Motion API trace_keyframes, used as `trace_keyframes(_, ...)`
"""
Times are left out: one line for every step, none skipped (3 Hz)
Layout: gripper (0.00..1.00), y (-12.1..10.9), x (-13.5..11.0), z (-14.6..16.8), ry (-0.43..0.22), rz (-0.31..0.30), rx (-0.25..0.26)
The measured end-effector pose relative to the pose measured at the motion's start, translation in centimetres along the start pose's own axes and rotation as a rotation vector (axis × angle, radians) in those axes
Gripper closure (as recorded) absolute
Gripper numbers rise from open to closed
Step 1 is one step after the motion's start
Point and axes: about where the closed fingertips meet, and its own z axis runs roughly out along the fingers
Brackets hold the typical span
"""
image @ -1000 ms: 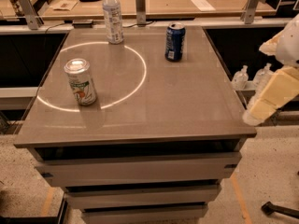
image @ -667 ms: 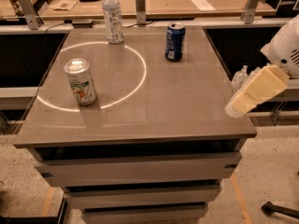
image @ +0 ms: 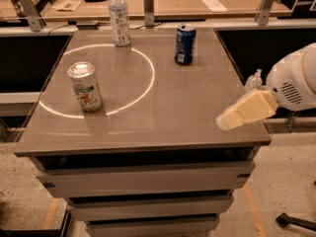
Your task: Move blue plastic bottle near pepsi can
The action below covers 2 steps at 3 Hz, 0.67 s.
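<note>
The blue plastic bottle (image: 119,17), tall and clear with a white cap and pale label, stands upright at the back of the grey table (image: 163,117), left of centre. The pepsi can (image: 185,44), dark blue with a silver top, stands upright at the back right of centre, well apart from the bottle. My gripper (image: 228,120), a pale yellowish piece on a white arm, hovers over the table's right front part, far from both and holding nothing.
A silver-white can (image: 85,86) with green and red marks stands at the left on a bright ring of light. A small pump bottle (image: 254,79) stands beyond the table's right edge. A wooden bench (image: 173,1) with metal posts runs behind the table.
My gripper has moved left, from off the table's right edge to over its right front part. The bottle and both cans have not moved.
</note>
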Motion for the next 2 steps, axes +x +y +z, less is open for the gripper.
trace_keyframes(0.00, -1.2, -0.8, 2.6, -0.101, 0.048, 0.037)
trace_keyframes(0.00, -4.9, -2.9, 4.5, -0.259, 0.142, 0.075)
